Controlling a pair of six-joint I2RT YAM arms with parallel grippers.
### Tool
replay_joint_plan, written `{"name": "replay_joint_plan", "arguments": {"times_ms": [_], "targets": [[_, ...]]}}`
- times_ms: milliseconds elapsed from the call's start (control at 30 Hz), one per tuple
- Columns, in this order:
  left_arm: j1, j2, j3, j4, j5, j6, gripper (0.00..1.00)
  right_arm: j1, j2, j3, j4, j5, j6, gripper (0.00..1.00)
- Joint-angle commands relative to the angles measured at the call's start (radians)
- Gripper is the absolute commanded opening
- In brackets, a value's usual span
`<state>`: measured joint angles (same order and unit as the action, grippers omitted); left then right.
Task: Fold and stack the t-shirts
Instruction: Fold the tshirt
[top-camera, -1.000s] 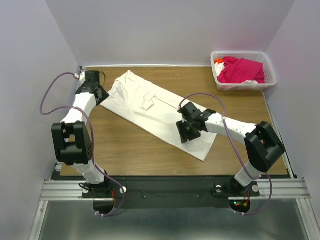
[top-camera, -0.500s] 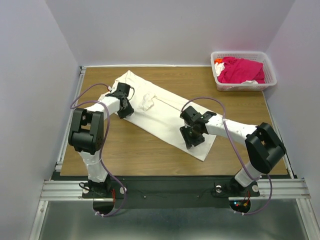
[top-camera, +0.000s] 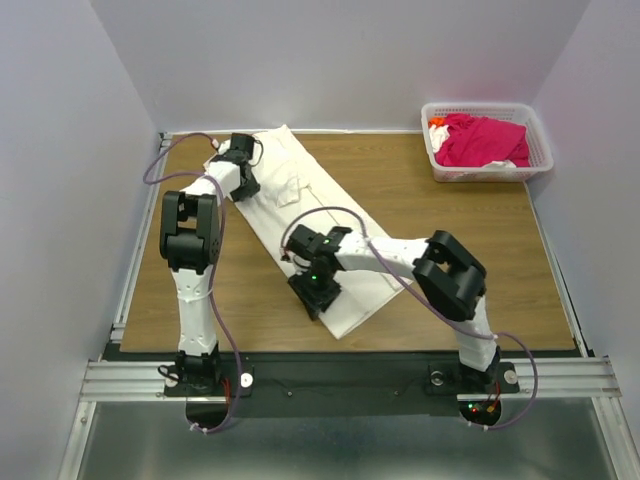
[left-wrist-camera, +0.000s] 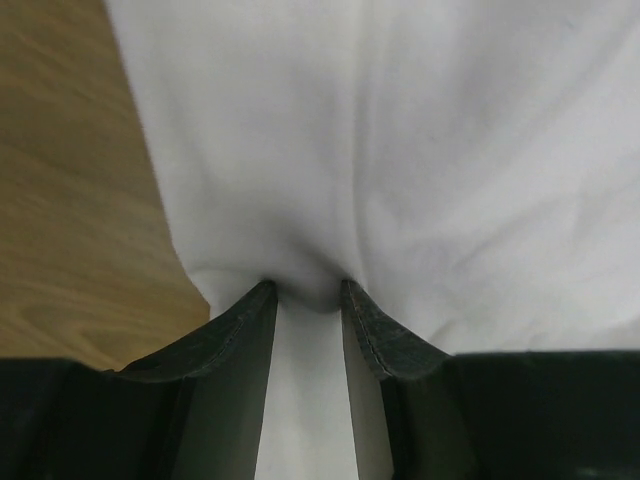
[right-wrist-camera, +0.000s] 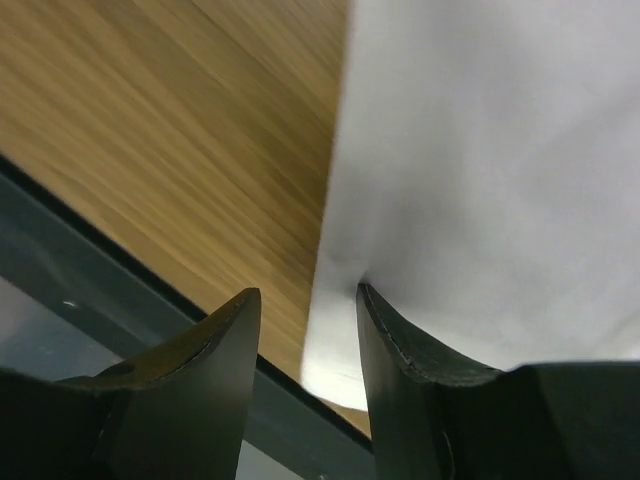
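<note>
The off-white t-shirt lies as a long diagonal band from the far left corner toward the near middle of the table. My left gripper sits on its far end. In the left wrist view the gripper is part open on a pucker of the white cloth. My right gripper is at the shirt's near end. In the right wrist view the gripper is narrowed on the shirt's edge, with the cloth against the right finger. The magenta-pink t-shirt lies bunched in the basket.
The white lattice basket stands at the far right corner, with a bit of orange and white cloth in it too. The wooden table ends in a dark front rail close below my right gripper. Grey walls stand on three sides.
Both grippers moved with the off-white shirt. The left went rightward, the right swept left to the near middle. The shirt swung from a wide diagonal into a narrower, steeper band.
</note>
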<state>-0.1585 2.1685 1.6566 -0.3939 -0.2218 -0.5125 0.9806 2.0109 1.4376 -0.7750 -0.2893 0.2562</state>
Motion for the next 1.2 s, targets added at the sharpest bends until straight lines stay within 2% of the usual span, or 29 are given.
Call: {"name": "replay_joint_plan", "arguments": {"times_ms": [0, 100, 200, 267, 367, 467, 500, 533, 567, 600, 667, 800, 867, 1000, 1167], "targets": [[0.074, 0.108, 0.196, -0.083, -0.067, 0.094, 0.44, 0.052, 0.150, 0.217, 0.052, -0.149, -0.049, 0.49], [0.099, 0.122, 0.267, -0.092, -0.038, 0.111, 0.44, 0.079, 0.222, 0.329, 0.049, -0.200, -0.038, 0.49], [0.103, 0.036, 0.229, -0.062, 0.002, 0.123, 0.45, 0.079, 0.180, 0.351, 0.046, -0.107, -0.034, 0.49], [0.103, -0.024, 0.181, -0.033, 0.042, 0.117, 0.46, 0.073, 0.094, 0.279, 0.045, 0.044, -0.035, 0.49], [0.102, -0.151, 0.092, -0.005, 0.070, 0.103, 0.62, 0.032, -0.010, 0.154, 0.043, 0.198, -0.025, 0.50], [0.088, -0.283, -0.001, 0.013, 0.068, 0.100, 0.63, -0.042, -0.144, 0.045, 0.043, 0.325, -0.008, 0.50], [0.077, -0.350, -0.059, 0.024, 0.065, 0.100, 0.63, -0.060, -0.196, 0.018, 0.043, 0.355, -0.006, 0.50], [0.071, -0.384, -0.092, 0.029, 0.064, 0.098, 0.70, -0.094, -0.214, -0.003, 0.043, 0.405, -0.009, 0.50], [0.067, -0.418, -0.124, 0.033, 0.064, 0.098, 0.71, -0.111, -0.228, -0.022, 0.043, 0.418, -0.012, 0.50], [0.060, -0.449, -0.189, 0.039, 0.067, 0.098, 0.78, -0.124, -0.238, -0.055, 0.043, 0.427, -0.017, 0.50], [0.045, -0.538, -0.291, 0.049, 0.073, 0.098, 0.79, -0.149, -0.248, -0.084, 0.045, 0.475, -0.026, 0.50], [0.014, -0.674, -0.429, 0.061, 0.093, 0.095, 0.80, -0.171, -0.230, -0.121, 0.054, 0.496, -0.031, 0.50], [-0.010, -0.739, -0.547, 0.061, 0.091, 0.088, 0.80, -0.177, -0.209, -0.135, 0.066, 0.480, -0.035, 0.50], [-0.033, -0.834, -0.659, 0.078, 0.104, 0.062, 0.80, -0.178, -0.182, -0.151, 0.075, 0.409, -0.037, 0.49], [-0.036, -0.851, -0.698, 0.092, 0.102, 0.055, 0.80, -0.177, -0.196, -0.218, 0.077, 0.259, -0.031, 0.48]]}}
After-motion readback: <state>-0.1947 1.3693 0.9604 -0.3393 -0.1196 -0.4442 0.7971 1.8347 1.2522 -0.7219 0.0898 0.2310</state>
